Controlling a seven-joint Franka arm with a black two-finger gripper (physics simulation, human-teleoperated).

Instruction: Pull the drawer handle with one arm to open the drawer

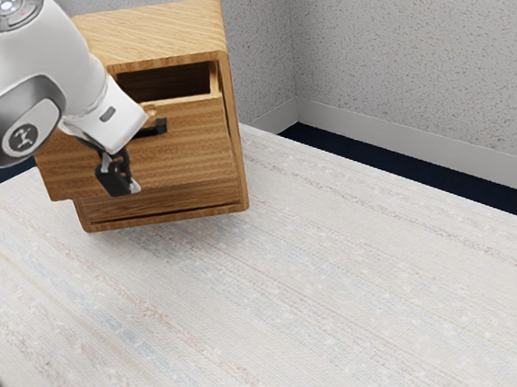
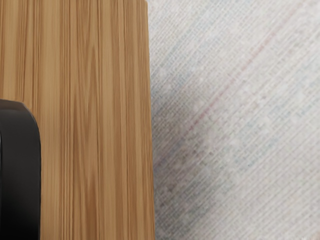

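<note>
Drawer (image 1: 184, 149) sits partly pulled from its wooden cabinet (image 1: 156, 27), at ten o'clock on the pale woven table (image 1: 340, 295), grey walls (image 1: 421, 53) behind. Our gripper (image 1: 116, 180) hangs before it; we cannot tell its jaw state.

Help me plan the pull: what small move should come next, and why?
Probably raise the gripper toward the black handle: it hangs lower than the handle, in front of the drawer, which stands only partly open.

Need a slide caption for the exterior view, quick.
Franka gripper at the front of the wooden drawer, which stands partly out of its cabinet.
</note>
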